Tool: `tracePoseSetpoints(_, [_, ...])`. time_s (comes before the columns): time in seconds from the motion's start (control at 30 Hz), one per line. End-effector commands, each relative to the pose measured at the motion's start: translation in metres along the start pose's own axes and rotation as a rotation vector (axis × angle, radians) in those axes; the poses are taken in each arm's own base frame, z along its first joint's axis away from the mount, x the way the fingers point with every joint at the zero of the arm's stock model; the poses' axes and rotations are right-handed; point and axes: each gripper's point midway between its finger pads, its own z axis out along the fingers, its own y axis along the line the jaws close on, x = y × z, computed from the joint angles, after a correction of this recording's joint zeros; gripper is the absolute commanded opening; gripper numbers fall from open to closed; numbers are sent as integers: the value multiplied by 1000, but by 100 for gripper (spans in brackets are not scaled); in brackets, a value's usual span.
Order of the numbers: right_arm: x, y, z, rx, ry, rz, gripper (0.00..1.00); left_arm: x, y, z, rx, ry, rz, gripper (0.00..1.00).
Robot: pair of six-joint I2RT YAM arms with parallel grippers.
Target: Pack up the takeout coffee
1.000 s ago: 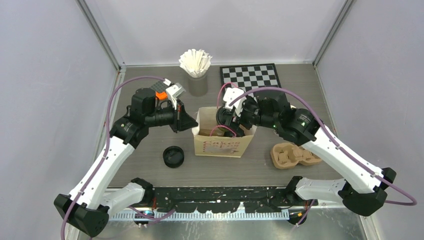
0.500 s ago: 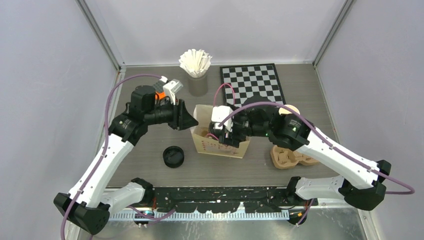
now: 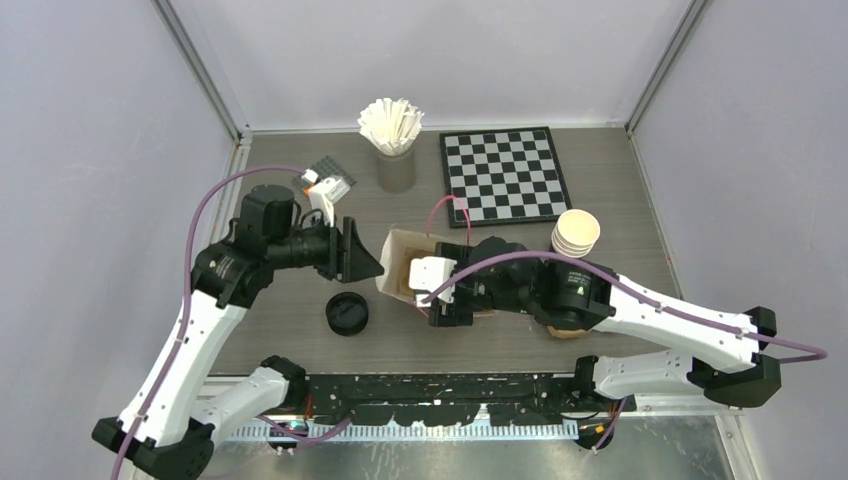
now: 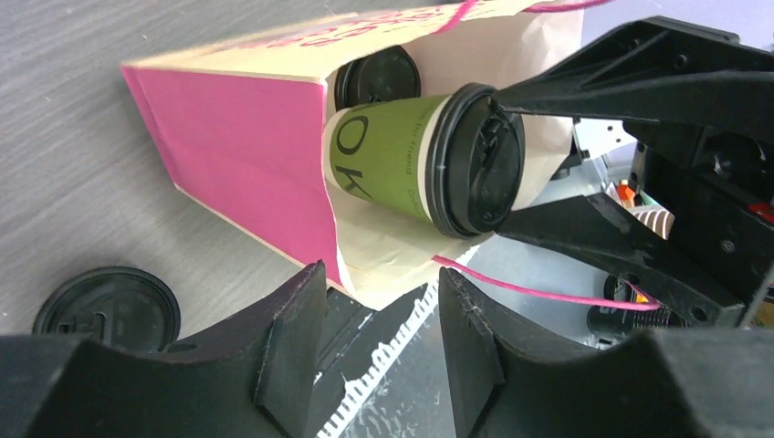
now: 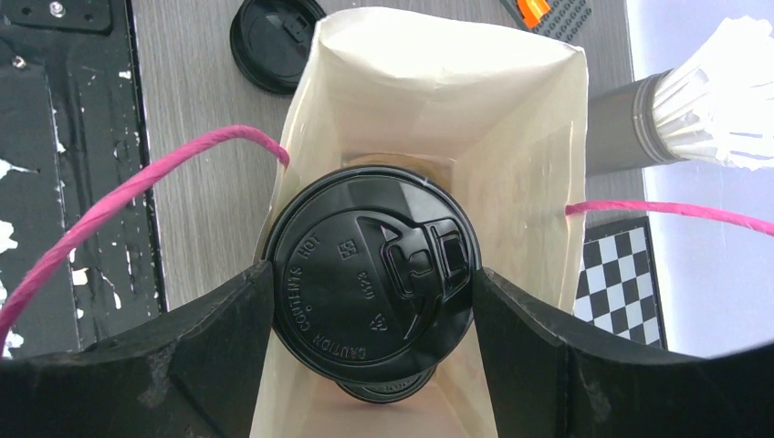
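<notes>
The cup [image 4: 388, 160] is gripped by the right pincer [image 5: 372, 310] just inside the bag [image 4: 237, 146] mouth, long axis lined with the bag's depth. The left pincer [image 4: 379, 297] is held open, empty, beside the bag.

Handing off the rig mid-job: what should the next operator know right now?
Right hand: shut on a lidded green cup, partway into the paper bag, not released.
Left hand: open, empty, beside the bag.
Done: a second cup, lidded, sits deeper in the bag.
Left: lower the held cup in and release. A loose black lid lies outside the bag; purpose unclear.
</notes>
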Motion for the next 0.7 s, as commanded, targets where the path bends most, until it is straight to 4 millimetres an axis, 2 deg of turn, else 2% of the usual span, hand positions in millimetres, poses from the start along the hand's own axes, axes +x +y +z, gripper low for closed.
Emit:
tracePoseSetpoints(0.0, [10,1,-4,72,56,-8,65,14,-11,-6,73,-6,24,52])
tracePoseSetpoints(0.2, [7,16,0,82,65,-23,65,15,-11,-8,74,-15,39,55])
tracePoseSetpoints(0.67, [9,21,4,108,95,-43,65,6,-1,10,58,-2,73,55])
